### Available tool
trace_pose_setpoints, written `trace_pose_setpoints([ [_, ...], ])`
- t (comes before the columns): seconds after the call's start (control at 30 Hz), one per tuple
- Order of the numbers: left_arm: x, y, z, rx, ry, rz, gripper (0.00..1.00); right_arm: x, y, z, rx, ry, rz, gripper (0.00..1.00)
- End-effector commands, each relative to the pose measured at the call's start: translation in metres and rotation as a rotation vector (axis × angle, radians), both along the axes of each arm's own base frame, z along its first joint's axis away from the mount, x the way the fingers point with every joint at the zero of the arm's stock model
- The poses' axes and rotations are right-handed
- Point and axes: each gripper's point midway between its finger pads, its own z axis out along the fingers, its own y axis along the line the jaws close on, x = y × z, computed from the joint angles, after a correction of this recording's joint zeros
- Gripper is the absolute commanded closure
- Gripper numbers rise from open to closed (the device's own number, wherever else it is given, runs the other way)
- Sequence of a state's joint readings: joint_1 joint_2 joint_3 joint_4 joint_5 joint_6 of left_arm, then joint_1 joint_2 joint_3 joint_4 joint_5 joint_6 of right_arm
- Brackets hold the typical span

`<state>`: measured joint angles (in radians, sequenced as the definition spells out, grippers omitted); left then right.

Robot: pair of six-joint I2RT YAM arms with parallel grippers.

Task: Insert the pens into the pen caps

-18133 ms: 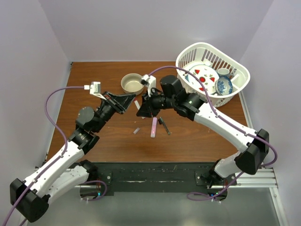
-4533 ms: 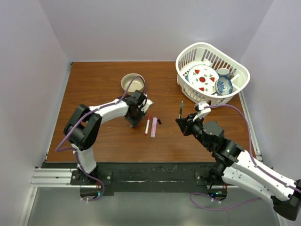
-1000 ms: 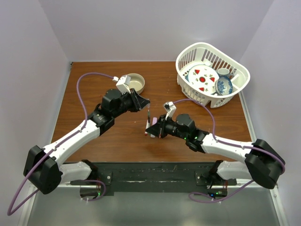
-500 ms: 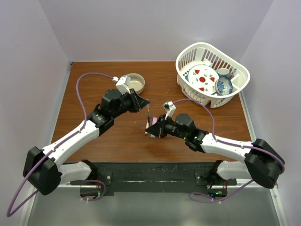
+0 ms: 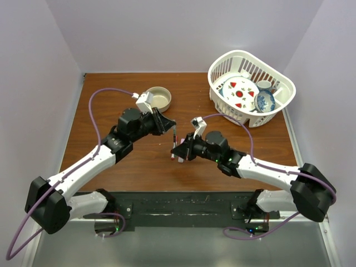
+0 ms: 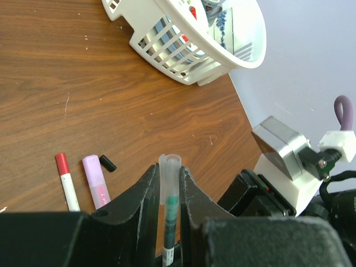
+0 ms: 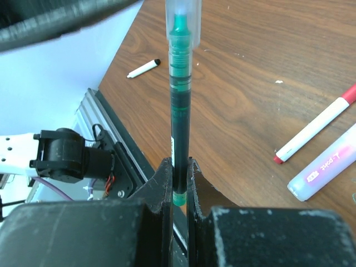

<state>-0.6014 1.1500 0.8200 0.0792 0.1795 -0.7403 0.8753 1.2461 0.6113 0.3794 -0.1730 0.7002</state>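
Observation:
A dark green pen stands upright between the shut fingers of my right gripper, which grips its lower end. Its tip sits inside a clear grey pen cap, and my left gripper is shut on that cap from the side. In the top view the two grippers meet over the table's middle, left above right, with the pen between them. On the table lie a white pen with a red cap, a pink marker, and a small black cap.
A white basket of dishes stands at the back right. A tan bowl sits behind the left arm. Another white pen with a dark tip lies near the table's front edge. The pink marker lies close beside my right gripper.
Both grippers have shifted slightly left and together, with the pen and cap still joined. Neither grip has changed.

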Motion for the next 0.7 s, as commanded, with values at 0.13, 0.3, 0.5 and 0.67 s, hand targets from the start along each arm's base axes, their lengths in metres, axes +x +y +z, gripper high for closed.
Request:
trace_pose_setpoints([
  [0.13, -0.022, 0.000, -0.002, 0.003, -0.021, -0.082, 1.00, 0.035, -0.004, 0.057, -0.009, -0.170, -0.125, 1.00],
  [0.3, -0.031, -0.007, -0.005, -0.010, -0.019, -0.139, 1.00, 0.043, -0.004, 0.075, -0.063, -0.247, -0.118, 1.00],
  [0.5, -0.031, -0.002, 0.027, -0.048, -0.085, -0.118, 0.87, 0.031, -0.001, 0.078, -0.098, -0.301, -0.020, 1.00],
  [0.67, -0.023, 0.006, 0.074, -0.050, -0.203, -0.068, 0.68, 0.011, 0.004, 0.071, -0.052, -0.267, 0.071, 1.00],
])
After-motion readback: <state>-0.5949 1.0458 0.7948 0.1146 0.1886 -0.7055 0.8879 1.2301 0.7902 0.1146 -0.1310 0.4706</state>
